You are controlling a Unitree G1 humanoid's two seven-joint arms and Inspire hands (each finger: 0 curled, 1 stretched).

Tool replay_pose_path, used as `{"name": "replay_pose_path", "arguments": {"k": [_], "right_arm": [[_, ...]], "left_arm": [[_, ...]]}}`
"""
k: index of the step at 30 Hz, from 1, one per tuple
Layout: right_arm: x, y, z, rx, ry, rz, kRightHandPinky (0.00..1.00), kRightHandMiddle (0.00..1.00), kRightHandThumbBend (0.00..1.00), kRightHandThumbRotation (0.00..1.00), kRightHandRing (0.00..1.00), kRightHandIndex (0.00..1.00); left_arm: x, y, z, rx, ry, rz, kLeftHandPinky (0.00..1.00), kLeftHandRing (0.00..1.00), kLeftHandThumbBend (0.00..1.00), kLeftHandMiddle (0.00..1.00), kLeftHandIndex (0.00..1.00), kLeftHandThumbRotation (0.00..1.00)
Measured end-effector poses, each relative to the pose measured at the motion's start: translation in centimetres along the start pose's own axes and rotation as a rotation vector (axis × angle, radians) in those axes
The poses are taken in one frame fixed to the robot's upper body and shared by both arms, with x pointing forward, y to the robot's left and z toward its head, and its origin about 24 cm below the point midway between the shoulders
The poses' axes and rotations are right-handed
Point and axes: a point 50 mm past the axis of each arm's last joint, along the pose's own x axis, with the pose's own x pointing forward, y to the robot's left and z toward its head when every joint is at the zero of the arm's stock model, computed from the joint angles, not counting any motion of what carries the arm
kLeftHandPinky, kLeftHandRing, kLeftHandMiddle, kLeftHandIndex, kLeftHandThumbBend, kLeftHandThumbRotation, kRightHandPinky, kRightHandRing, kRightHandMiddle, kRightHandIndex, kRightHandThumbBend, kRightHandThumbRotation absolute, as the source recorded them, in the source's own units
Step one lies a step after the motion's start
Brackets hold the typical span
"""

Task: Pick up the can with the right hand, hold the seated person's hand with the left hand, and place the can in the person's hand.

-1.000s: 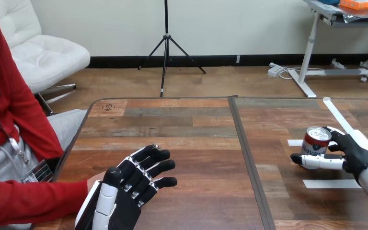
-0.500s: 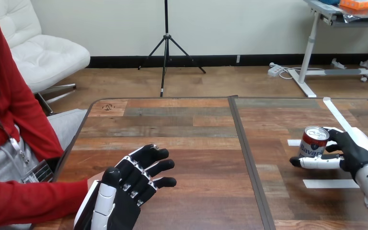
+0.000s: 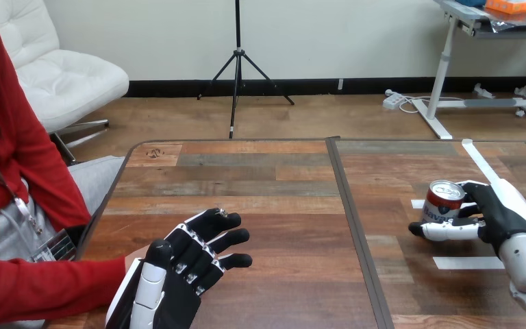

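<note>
A red and white can (image 3: 440,203) with a silver top sits at the table's right side, tilted slightly to the right. My right hand (image 3: 496,212) is still partly open around it: the fingers curl round its far side and the thumb crosses in front of its base. At the lower left my left hand (image 3: 181,271) lies with straight, spread fingers over the person's hand (image 3: 131,263). Only a sliver of that hand shows beside the red sleeve (image 3: 41,288). I cannot tell whether my left hand touches it.
White tape strips (image 3: 467,262) lie on the wooden table (image 3: 260,178) near the can, and a longer one runs diagonally at the far right. A dark seam (image 3: 353,219) splits the tabletop front to back. The person sits at the left edge.
My right hand has moved a little to the left with the can, which now tilts. My left hand has stayed where it was.
</note>
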Motion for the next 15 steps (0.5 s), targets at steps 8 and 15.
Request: {"name": "replay_pose_path", "arguments": {"k": [8, 15], "right_arm": [[0.01, 0.30, 0.25, 0.008, -0.010, -0.010, 0.63, 0.72, 0.97, 0.27, 0.70, 0.72], [0.02, 0.59, 0.44, 0.015, -0.014, -0.022, 0.64, 0.70, 0.95, 0.28, 0.69, 0.70]], "left_arm": [[-0.01, 0.01, 0.01, 0.001, -0.001, 0.001, 0.64, 0.76, 0.94, 0.75, 0.68, 0.71], [-0.01, 0.02, 0.02, 0.001, -0.002, 0.000, 0.64, 0.76, 0.93, 0.75, 0.68, 0.70]]}}
